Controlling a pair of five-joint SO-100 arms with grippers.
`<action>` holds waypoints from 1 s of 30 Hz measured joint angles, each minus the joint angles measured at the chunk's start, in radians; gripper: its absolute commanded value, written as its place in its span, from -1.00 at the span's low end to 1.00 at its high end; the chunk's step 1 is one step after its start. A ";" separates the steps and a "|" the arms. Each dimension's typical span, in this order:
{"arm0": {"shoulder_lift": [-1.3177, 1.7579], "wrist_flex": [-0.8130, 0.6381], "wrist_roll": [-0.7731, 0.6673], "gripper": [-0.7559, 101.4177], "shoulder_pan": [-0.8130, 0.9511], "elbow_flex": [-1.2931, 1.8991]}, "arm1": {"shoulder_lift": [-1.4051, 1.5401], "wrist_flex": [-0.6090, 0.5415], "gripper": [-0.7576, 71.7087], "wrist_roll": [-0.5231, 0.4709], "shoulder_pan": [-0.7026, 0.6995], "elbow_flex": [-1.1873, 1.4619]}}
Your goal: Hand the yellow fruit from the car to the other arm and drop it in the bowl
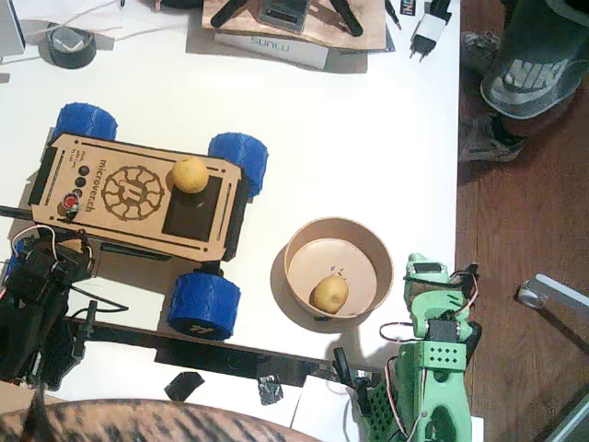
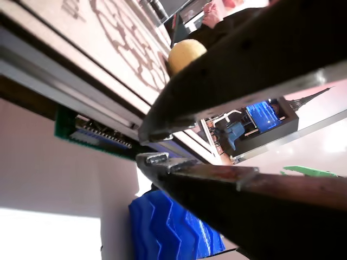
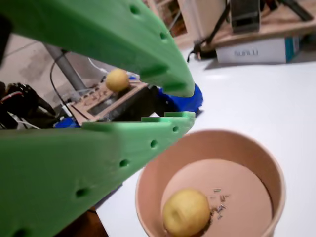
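The yellow fruit (image 1: pixel 189 175) sits on the car (image 1: pixel 138 195), nearer the black left gripper (image 2: pixel 149 146), whose jaws stand slightly parted and empty, than the green right gripper (image 3: pixel 182 101), likewise parted and empty.

Yellow fruit (image 1: pixel 189 175) atop car (image 1: pixel 138 198)

Black left arm (image 1: pixel 37 313) cut off by the fixed view's left and bottom edges; its gripper can't be made out there. Mint-green perforated right arm (image 1: pixel 433 368) cropped at the bottom edge, jaws beside the bowl. Striped blurry shape (image 1: pixel 147 422) along the bottom edge, can't tell what it is. Person's grey shoes (image 1: pixel 525 74) cut at the top right. In a wrist view the flat light plywood car (image 2: pixel 108 43) is cropped, its lettering blurred; dull ochre-yellow round fruit (image 2: pixel 184 54) partly hidden behind the upper dark jaw. In a wrist view the round tan bowl (image 3: pixel 256 158) is cut at the bottom edge; specks inside too small to identify.
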 measured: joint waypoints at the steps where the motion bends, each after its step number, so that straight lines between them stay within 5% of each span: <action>1: 0.000 0.000 0.000 -0.98 0.000 0.000 | 0.000 0.000 -0.98 0.000 0.000 0.002; 30: 0.000 0.000 0.000 -0.98 0.000 0.000 | 0.000 -0.005 -0.98 -0.006 -0.018 0.025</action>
